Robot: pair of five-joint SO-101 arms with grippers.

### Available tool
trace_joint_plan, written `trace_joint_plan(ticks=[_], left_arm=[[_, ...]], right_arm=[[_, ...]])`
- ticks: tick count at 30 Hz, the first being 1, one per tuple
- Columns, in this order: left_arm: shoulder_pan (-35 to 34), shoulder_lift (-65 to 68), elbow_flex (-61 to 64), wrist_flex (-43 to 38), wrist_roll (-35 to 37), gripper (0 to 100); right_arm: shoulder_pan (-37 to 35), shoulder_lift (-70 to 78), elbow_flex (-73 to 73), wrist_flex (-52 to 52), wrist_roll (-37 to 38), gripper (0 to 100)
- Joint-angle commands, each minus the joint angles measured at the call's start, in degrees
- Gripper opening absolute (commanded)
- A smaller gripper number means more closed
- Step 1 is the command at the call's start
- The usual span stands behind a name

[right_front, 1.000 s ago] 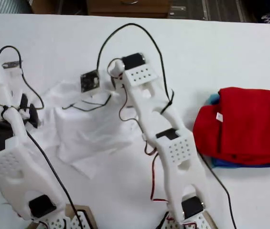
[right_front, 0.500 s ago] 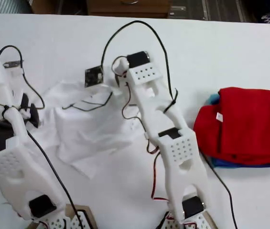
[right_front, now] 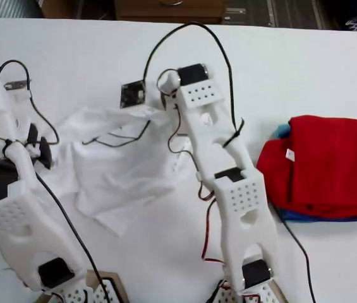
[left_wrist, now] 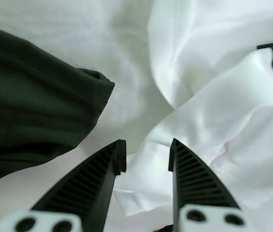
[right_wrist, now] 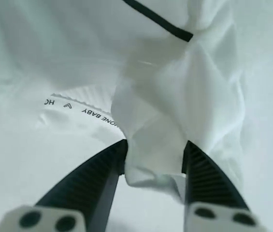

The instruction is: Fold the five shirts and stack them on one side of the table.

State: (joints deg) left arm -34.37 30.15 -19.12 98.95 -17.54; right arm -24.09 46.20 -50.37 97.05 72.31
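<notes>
A crumpled white shirt [right_front: 118, 173] lies on the white tabletop [right_front: 71, 57] between the two arms. The right tool [right_wrist: 153, 157] sits at the shirt's corner nearest the folded pile, its jaws open around a bunched fold of the white cloth. The left tool [left_wrist: 146, 157] hangs over the opposite edge of the white shirt with its jaws spread and a hem of the cloth lying under the gap. Just beside that edge lies a dark garment [left_wrist: 35, 96]. Well apart from the white shirt, beyond the right arm, a folded red shirt [right_front: 323, 164] rests on a folded blue shirt [right_front: 284, 130], whose edge peeks out beneath it.
</notes>
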Motion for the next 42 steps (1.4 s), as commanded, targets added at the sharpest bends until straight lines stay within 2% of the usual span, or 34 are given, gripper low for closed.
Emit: trace_joint_plan(ticks=[1,12,42], left_arm=[[0.7,-4.2,-0.2,-0.3,0.4,17],[0.7,-4.2,-0.2,-0.3,0.4,17],[0.6,-4.3,-0.2,-0.4,0.4,17]], right_arm=[[-1.8,-5.2,-2.3,0.6,-0.4,23.1],[-1.8,-13.1,0.5,0.9,-0.4,23.2],[-4.0,-12.0,14.1,0.8,1.5,23.0]])
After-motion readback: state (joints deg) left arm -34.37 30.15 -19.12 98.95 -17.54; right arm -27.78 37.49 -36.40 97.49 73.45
